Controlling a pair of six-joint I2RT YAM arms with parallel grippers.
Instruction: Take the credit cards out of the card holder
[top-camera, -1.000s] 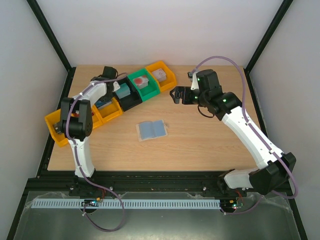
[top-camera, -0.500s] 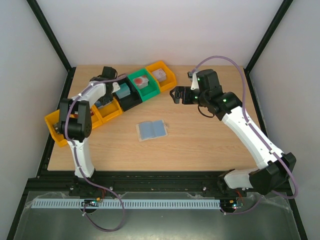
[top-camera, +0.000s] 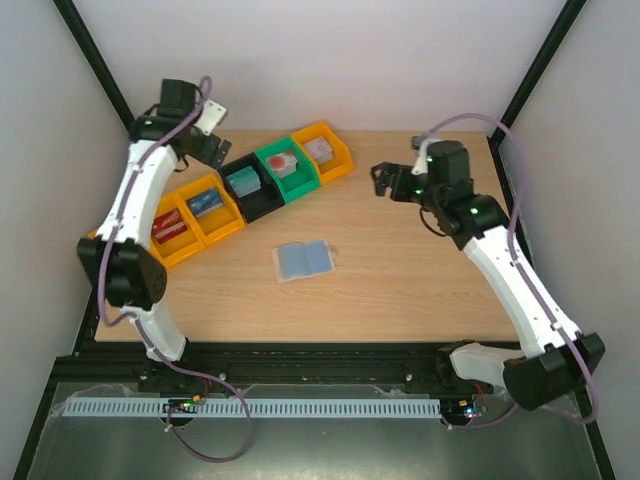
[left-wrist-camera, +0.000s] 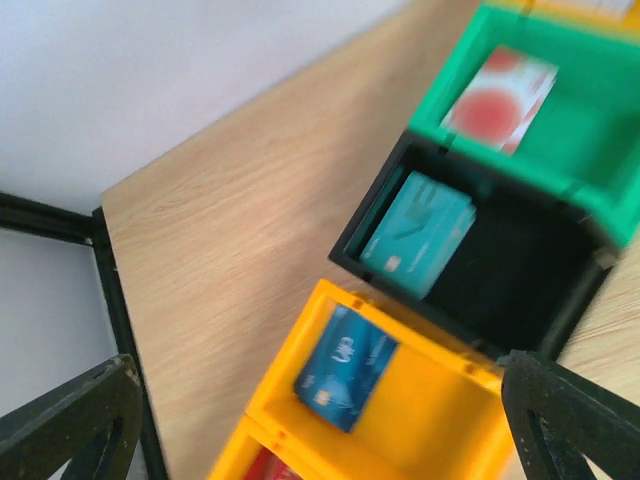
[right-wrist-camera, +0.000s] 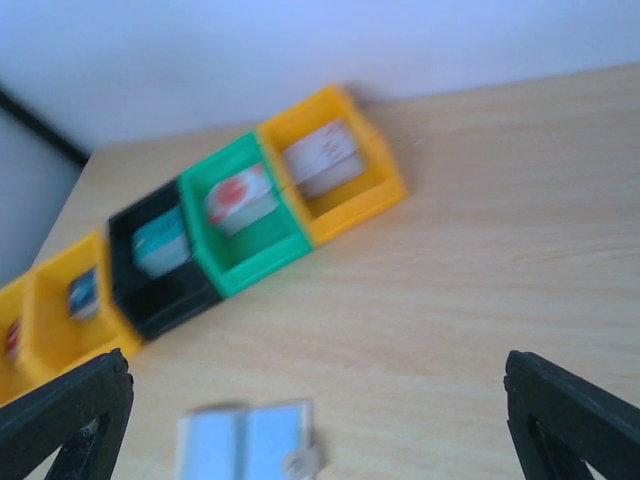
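The card holder (top-camera: 303, 260) lies open and flat in the middle of the table, its light blue pockets facing up; it also shows blurred in the right wrist view (right-wrist-camera: 250, 445). Credit cards lie in the bins: a blue one (left-wrist-camera: 345, 368), a teal one (left-wrist-camera: 420, 235) and a whitish one with red marks (left-wrist-camera: 500, 90). My left gripper (top-camera: 205, 148) hangs open and empty high behind the middle of the bin row. My right gripper (top-camera: 383, 180) is open and empty above the table, right of the bins.
A slanted row of bins runs along the back left: three yellow (top-camera: 213, 208), then black (top-camera: 250, 187), green (top-camera: 287, 170) and yellow (top-camera: 322, 152), the last with a greyish card. Black frame posts stand at the table's back corners.
My left gripper opened, rose out of the bins and swung back to the left. The right arm drew back to the right and higher. The card holder stayed put.
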